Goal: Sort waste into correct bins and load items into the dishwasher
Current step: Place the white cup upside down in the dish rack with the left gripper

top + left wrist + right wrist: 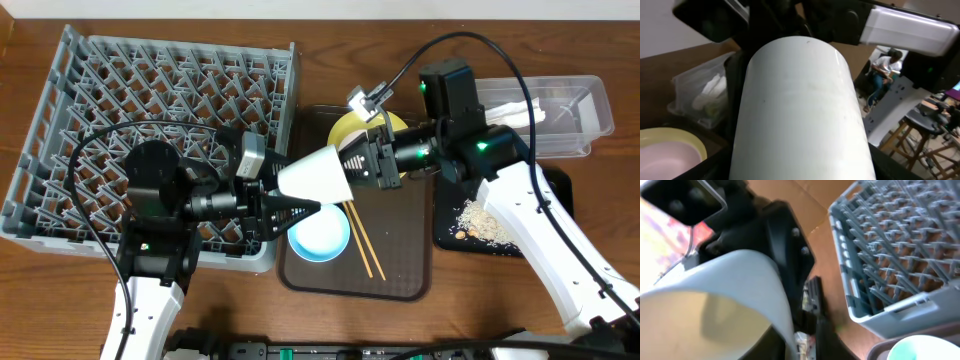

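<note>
The white cup (318,175) hangs on its side above the brown serving tray, between both arms. My left gripper (283,207) is shut on its narrow base end; in the left wrist view the cup (800,110) fills the frame with dark fingers low on both sides of it. My right gripper (362,165) is at the cup's rim (715,310), jaws slightly apart around the wall. The light blue bowl (319,237) and chopsticks (362,240) lie on the serving tray, the yellow plate (350,128) behind them. The grey dish rack (150,90) stands at the left.
The clear tub (560,115) at the back right holds the white napkin (520,112). The black tray (545,190) in front of it carries pale crumbs (480,222). The brown serving tray (400,260) lies between rack and bins.
</note>
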Motion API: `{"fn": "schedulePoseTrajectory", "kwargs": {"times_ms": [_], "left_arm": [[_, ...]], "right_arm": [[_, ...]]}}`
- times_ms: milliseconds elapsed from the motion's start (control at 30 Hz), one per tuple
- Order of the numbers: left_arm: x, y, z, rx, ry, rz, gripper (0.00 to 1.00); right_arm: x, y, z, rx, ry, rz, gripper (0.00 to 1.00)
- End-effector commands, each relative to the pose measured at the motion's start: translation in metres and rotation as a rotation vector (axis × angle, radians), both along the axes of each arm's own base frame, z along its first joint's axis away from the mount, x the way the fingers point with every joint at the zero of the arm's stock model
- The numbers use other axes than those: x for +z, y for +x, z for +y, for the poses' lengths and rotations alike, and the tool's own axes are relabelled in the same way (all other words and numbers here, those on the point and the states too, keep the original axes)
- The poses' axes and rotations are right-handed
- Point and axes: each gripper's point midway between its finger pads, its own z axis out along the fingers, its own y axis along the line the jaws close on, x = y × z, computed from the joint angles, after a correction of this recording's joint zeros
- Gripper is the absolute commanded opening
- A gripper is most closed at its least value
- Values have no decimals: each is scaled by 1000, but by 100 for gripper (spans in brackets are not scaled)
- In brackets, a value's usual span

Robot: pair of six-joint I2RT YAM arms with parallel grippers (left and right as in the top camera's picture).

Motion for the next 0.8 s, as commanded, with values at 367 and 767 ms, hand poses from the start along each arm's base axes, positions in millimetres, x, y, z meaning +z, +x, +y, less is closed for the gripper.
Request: {"fn": "schedulePoseTrajectory", "kwargs": {"times_ms": [367, 767], "left_arm": [[-69, 68, 55, 515, 265, 138, 68], [-139, 64, 160, 1079, 696, 465, 67]], "right_arm": [[-45, 82, -67, -404, -265, -62, 41], [-110, 80, -170, -677, -846, -23, 41]]}}
